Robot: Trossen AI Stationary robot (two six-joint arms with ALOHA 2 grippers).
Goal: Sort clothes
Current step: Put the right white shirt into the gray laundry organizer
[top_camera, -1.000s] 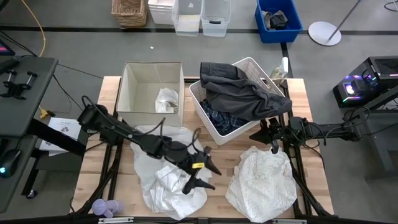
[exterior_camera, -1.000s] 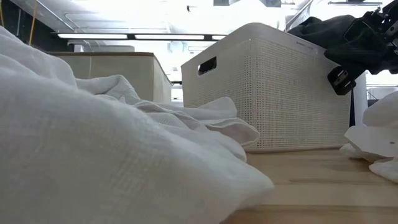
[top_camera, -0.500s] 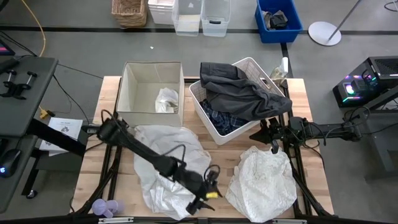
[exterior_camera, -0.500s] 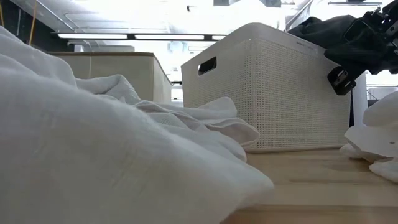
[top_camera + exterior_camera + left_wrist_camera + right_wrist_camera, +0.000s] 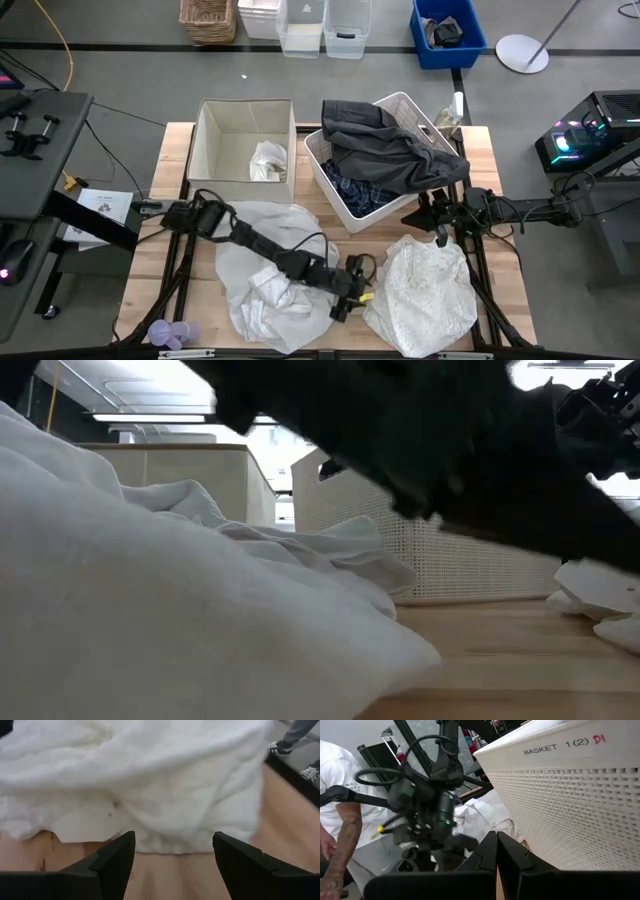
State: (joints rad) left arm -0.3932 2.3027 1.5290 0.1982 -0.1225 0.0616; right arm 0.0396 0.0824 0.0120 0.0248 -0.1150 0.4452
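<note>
You are only partway through the sorting. One small white piece [image 5: 267, 160] already lies in the beige bin [image 5: 212, 113] at the far left of the surface [image 5: 483, 150]. The dark grey one [image 5: 395, 150] hangs over the white basket [image 5: 418, 110] at the far right, and the blue-white plaid shirt [image 5: 352, 188] peeks out under it. No dark green piece shows.

Two white clothes are not sorted. One big white garment [image 5: 250, 240] lies spread near the front left edge; it runs long from the middle of the surface toward the front edge. The other, a lacy white one [image 5: 425, 290], sits in a heap near the front right corner, a bit longer front to back, and does not point any clear way.

Your left gripper [image 5: 352, 292] hangs low over the bare wood between the two white clothes, just beside the lacy one. Its fingers [image 5: 112, 860] are spread apart and hold nothing. Your right gripper [image 5: 437, 217] waits by the front of the basket, with its fingers [image 5: 487, 851] pressed together and empty.
</note>
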